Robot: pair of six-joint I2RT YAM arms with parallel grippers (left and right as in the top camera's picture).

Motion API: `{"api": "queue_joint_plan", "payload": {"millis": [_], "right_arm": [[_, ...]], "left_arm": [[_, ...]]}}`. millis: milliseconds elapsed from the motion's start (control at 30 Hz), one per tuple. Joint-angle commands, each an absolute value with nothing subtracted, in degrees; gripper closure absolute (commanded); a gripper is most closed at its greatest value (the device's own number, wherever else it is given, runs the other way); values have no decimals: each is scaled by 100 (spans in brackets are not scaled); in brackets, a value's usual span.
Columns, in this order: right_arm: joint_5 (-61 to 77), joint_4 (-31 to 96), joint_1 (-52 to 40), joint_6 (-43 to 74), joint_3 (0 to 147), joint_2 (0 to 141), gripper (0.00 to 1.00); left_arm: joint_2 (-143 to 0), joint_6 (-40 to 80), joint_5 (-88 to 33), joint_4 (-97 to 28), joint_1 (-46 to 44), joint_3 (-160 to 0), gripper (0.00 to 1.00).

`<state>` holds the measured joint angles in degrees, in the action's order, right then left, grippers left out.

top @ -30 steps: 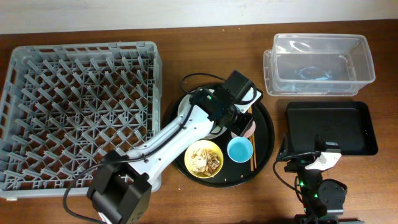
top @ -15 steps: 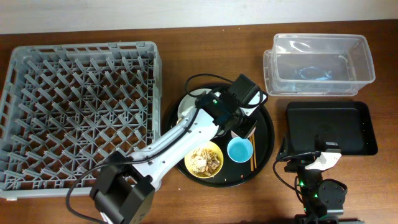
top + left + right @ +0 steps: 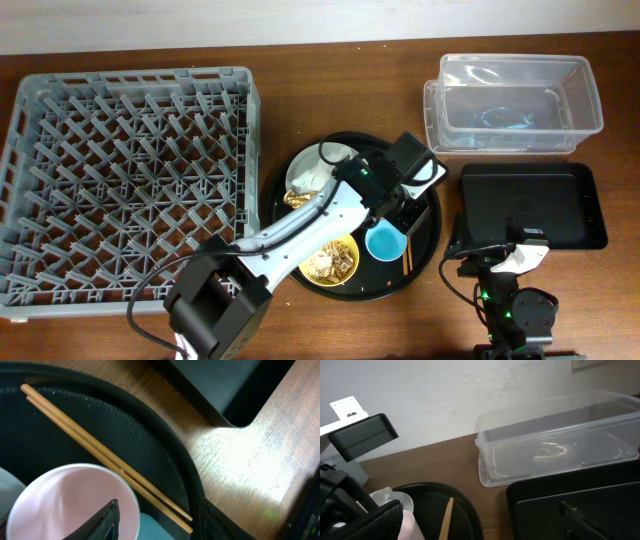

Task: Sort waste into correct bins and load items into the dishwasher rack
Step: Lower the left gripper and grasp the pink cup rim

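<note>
**Left hand at pink cup rim, right hand idle**

The left hand (image 3: 159, 522) is half spread over the right side of the round black tray (image 3: 432, 225). One finger (image 3: 107, 520) dips inside the small pink cup (image 3: 60, 505) and the other sits outside, past the chopsticks (image 3: 100, 452). The cup wall is between the fingers but not visibly pinched, so there is no confirmed hold.

The cup stands upright on the round tray, just beside the light-blue cup (image 3: 385, 241), with the chopsticks lying close along its far side. The dishwasher rack (image 3: 130, 78) is well apart to the left and holds nothing yet.

The right hand (image 3: 515, 245) is spread wide and empty, near the front edge of the shallow black tray (image 3: 560, 190).

Handling, as a judgement:
- The cup looks light, rigid and smooth-walled, so it is likely to slip or tip if nudged.
- The best hold is a pinch on the rim wall, one finger in and one out.
- The outer finger needs to stay clear of the chopsticks so they don't drag along.

No brand, label or legible writing is visible on anything.
</note>
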<state>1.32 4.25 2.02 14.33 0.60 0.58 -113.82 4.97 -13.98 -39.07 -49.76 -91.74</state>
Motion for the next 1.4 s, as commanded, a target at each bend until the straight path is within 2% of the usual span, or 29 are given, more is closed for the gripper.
{"api": "queue_joint_plan", "payload": {"millis": [0,400,567,800,900,1000,1200,1367], "right_arm": [[99,454,152,1374,32,21,1],[99,454,152,1374,32,21,1],[99,454,152,1374,32,21,1],[99,454,152,1374,32,21,1],[99,454,152,1376,32,21,1],[99,454,152,1374,32,21,1],[99,454,152,1374,32,21,1],[99,454,152,1376,32,21,1]], "left_arm": [[-11627,491,-1221,-3800,-5011,-9266,50],[-11754,491,-639,-3699,-5011,-9266,51],[-11767,491,-679,-3719,-5011,-9266,63],[-11974,491,-917,-3730,-5116,-9262,64],[-12005,493,-919,-3730,-5124,-9262,76],[-12005,491,-917,-3682,-5122,-9264,80],[-11998,593,-919,-3745,-5118,-9441,99],[-11996,685,-919,-4143,-5118,-10003,99]]}}
